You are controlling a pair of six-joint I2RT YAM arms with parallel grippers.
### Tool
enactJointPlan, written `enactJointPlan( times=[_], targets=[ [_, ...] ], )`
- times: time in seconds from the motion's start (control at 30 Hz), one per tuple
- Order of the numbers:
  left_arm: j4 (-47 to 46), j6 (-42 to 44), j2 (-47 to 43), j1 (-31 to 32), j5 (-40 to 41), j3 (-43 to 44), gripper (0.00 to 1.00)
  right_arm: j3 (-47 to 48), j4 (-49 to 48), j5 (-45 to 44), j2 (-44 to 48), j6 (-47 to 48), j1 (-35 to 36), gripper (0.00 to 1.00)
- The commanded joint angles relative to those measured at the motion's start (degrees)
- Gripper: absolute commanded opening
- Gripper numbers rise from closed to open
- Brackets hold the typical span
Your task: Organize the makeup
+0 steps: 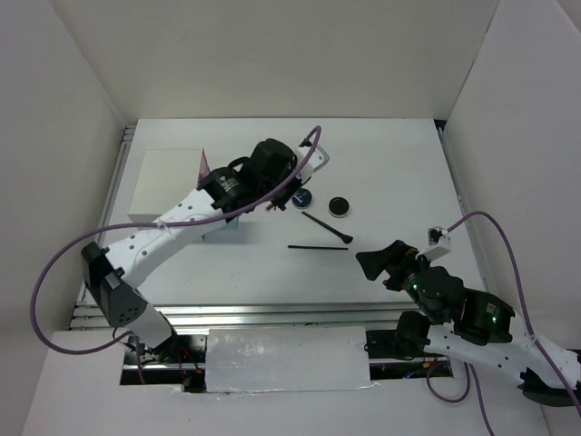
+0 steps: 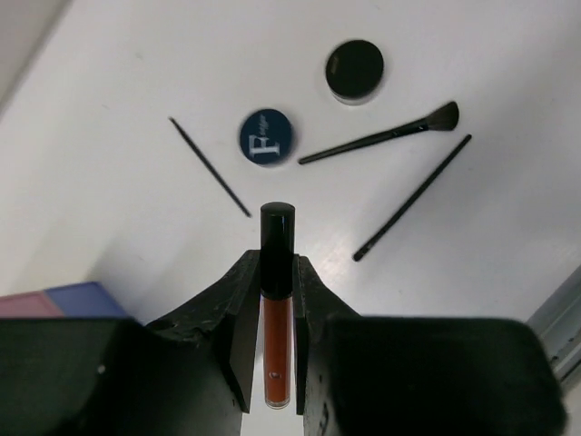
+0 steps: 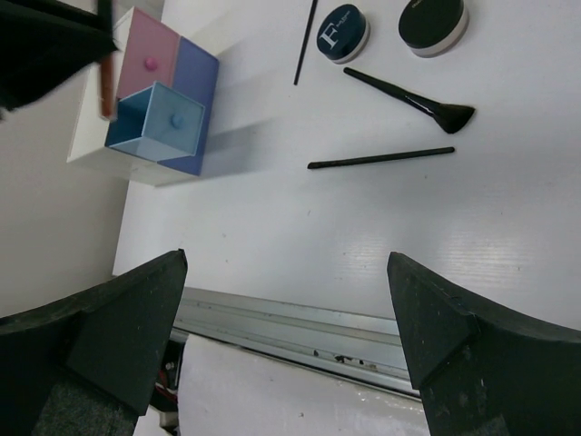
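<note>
One red tube (image 2: 275,341) is clamped in left hand (image 2: 275,265), axis across fingers (image 2: 238,313); open drawer (image 3: 163,118) toward bench's (image 1: 390,163) left edge; right hand (image 3: 286,263) spread, empty.

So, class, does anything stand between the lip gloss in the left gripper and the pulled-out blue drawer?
Nothing visible does. The left gripper holds the lip gloss close by the pulled-out blue drawer, with no item between them. The brushes and compacts lie apart on the table.

Red lip gloss (image 2: 275,350), black cap, clamped in my left tool (image 2: 275,265); blue compact (image 2: 267,136), black compact (image 2: 355,68), brush (image 2: 381,136), left pencil (image 2: 209,166) and right pencil (image 2: 413,197) lie flat, upper frame.
</note>
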State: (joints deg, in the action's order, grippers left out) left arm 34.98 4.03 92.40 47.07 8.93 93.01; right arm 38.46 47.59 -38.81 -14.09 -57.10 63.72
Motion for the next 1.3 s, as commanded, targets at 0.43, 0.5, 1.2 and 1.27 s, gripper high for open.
enactJointPlan(
  times=[0.43, 0.5, 1.2, 1.27],
  targets=[
    [-5.9, 41.1, -14.8, -13.0, -12.5, -11.8, 0.00, 3.5, -2.2, 4.5, -2.3, 3.0, 0.1, 1.00],
    [-7.1, 42.0, -16.1, -16.5, -16.5, -12.6, 0.00, 3.1, -2.4, 4.9, -2.8, 3.1, 0.0, 1.00],
    [-4.9, 43.4, -7.9, -31.3, -36.9, -15.2, 0.00, 2.6, -6.3, 4.2, -8.4, 4.7, 0.1, 1.00],
    [-5.2, 42.6, -7.9, -31.5, -37.3, -15.9, 0.00, 2.5, -6.4, 3.7, -9.0, 4.6, 0.2, 1.00]
  ],
)
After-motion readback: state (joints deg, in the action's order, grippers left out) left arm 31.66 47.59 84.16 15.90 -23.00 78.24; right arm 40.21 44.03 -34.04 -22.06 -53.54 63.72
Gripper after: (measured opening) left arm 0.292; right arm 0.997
